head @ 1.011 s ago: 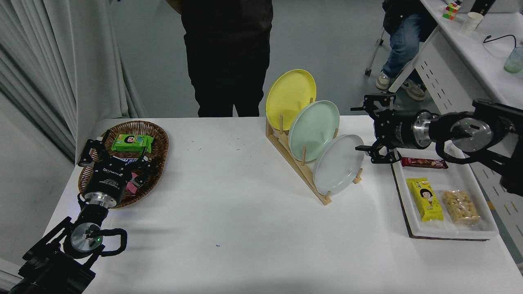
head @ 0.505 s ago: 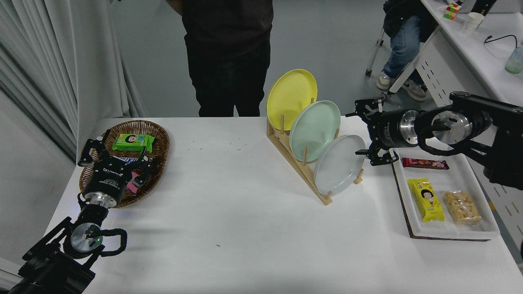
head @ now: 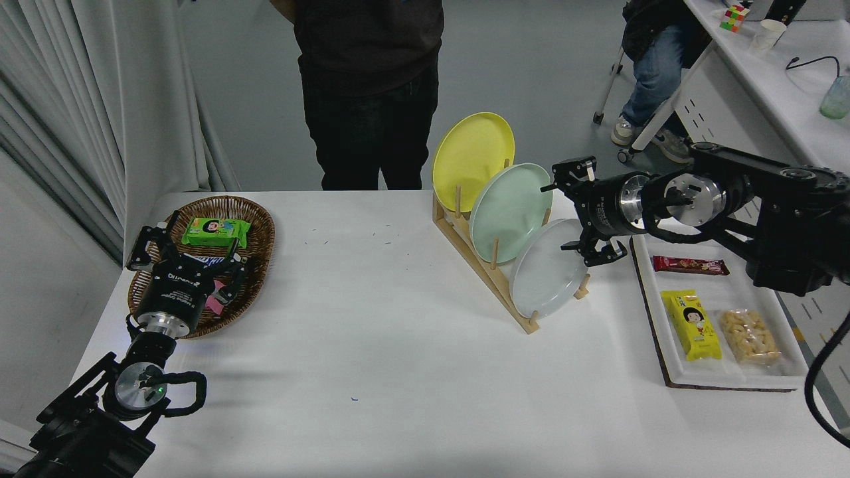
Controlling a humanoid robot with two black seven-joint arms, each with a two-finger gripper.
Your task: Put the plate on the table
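The pale grey plate [head: 548, 271] stands on edge in the front slot of a wooden rack [head: 495, 282] on the white table [head: 398, 345]. Behind it stand a mint-green plate [head: 510, 209] and a yellow plate [head: 473, 158]. My right gripper [head: 572, 211] is open, reaching in from the right, its fingers spread around the grey plate's upper right rim. One finger is above near the mint-green plate, the other [head: 601, 255] is at the grey plate's right edge. My left gripper [head: 182, 255] is parked at the lower left over a wicker basket.
The wicker basket [head: 255, 226] holds a green snack box [head: 216, 232]. A white tray [head: 671, 332] at the right holds a red bar [head: 690, 265], a yellow pack [head: 692, 324] and a nut bag [head: 750, 337]. A person in black [head: 368, 86] stands at the far side. Another person sits by a white desk [head: 744, 86].
My right gripper has moved left, from beside the tray to the grey plate's upper right rim, staying open. The plates and my left arm have not moved.
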